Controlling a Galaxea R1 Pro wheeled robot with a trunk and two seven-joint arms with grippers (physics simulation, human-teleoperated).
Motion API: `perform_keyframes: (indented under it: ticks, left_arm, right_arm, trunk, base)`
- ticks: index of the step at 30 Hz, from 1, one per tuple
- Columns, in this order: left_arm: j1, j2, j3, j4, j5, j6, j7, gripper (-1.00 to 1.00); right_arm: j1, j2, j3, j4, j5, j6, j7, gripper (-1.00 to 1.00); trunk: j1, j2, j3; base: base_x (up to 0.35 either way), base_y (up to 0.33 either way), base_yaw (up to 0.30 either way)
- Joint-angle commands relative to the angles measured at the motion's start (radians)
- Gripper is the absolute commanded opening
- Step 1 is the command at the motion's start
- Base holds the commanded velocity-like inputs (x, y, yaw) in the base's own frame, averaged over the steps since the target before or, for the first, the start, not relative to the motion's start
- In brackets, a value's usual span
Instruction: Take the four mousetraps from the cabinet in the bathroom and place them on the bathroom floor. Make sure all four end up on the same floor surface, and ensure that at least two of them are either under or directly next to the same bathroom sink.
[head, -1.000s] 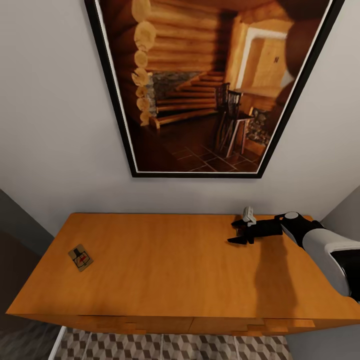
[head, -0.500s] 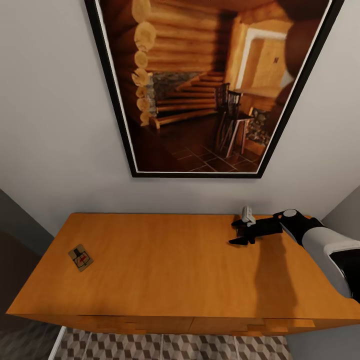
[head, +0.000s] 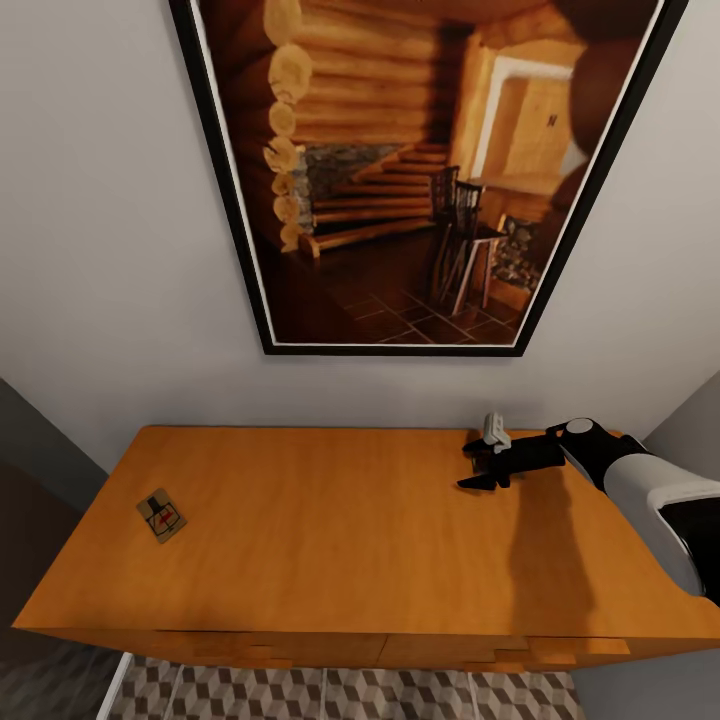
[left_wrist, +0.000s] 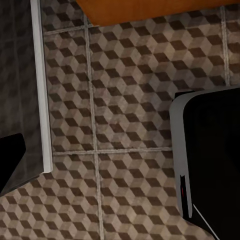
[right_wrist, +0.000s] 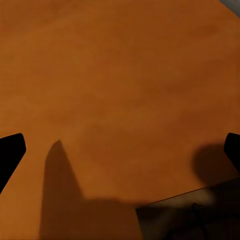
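One mousetrap (head: 161, 516) lies flat near the left end of the cabinet (head: 350, 530) top, well apart from the right gripper (head: 480, 466). That gripper hangs just above the far right of the top, fingers (right_wrist: 10, 152) spread wide with nothing between them. Left gripper: finger state cannot be told; bathroom floor (left_wrist: 130, 125) below it.
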Motion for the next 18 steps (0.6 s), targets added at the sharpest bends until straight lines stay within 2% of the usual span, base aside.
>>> perform_keyframes:
  ticks: [1, 18]
  left_arm:
    - [-0.002, 0.000, -0.009, 0.003, 0.003, -0.005, 0.005, 1.00]
    - [-0.002, -0.006, -0.010, 0.003, 0.003, -0.004, 0.005, 1.00]
  right_arm:
    - [0.001, -0.001, 0.058, 0.040, 0.012, -0.008, 0.000, 1.00]
    - [0.001, -0.003, 0.056, 0.037, 0.011, -0.008, 0.006, 1.00]
  trunk:
    - [0.001, -0.001, -0.002]
    - [0.001, -0.001, -0.002]
  base:
    - [0.000, 0.000, 0.000]
    - [0.000, 0.000, 0.000]
